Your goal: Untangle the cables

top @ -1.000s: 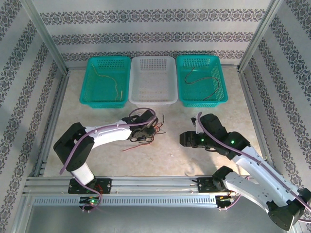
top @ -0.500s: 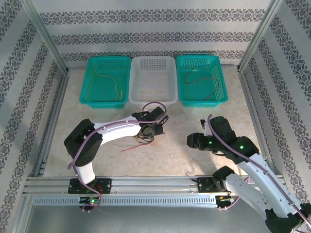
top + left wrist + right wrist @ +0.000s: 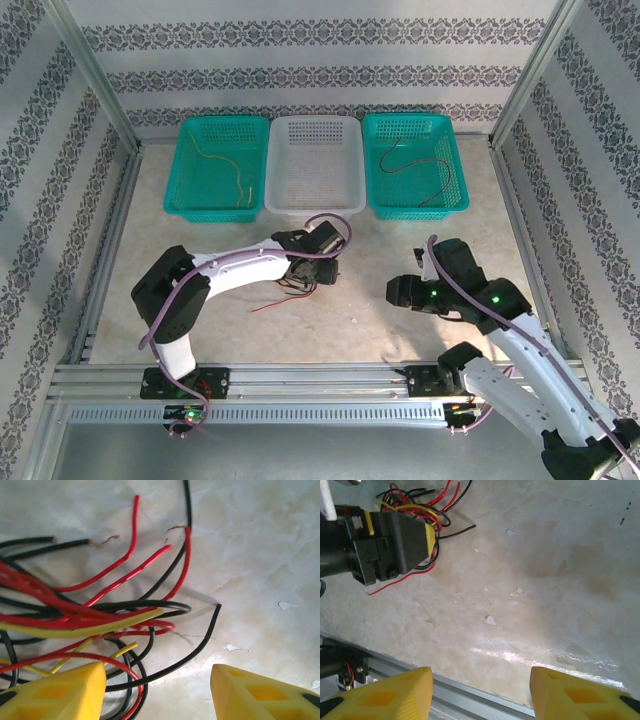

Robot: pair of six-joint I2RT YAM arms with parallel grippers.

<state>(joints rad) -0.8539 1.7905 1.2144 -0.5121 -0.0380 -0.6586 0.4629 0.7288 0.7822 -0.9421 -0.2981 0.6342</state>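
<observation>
table [image 3: 380, 235]: beige, marbled, flecked | walls [image 3: 300, 70]: patterned paper | cables [image 3: 75, 612] heaped mid-table

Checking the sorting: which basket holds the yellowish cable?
The left teal basket; the right teal basket holds dark cables, the white basket none.

A white basket [image 3: 313, 165] sits between two teal baskets [image 3: 195, 187] on the beige table [image 3: 360, 322].

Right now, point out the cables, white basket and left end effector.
cables [image 3: 85, 614], left wrist view, tangled middle.
white basket [image 3: 314, 120], top external view, far rim.
left end effector [image 3: 159, 674], left wrist view, between fingertips.
</observation>
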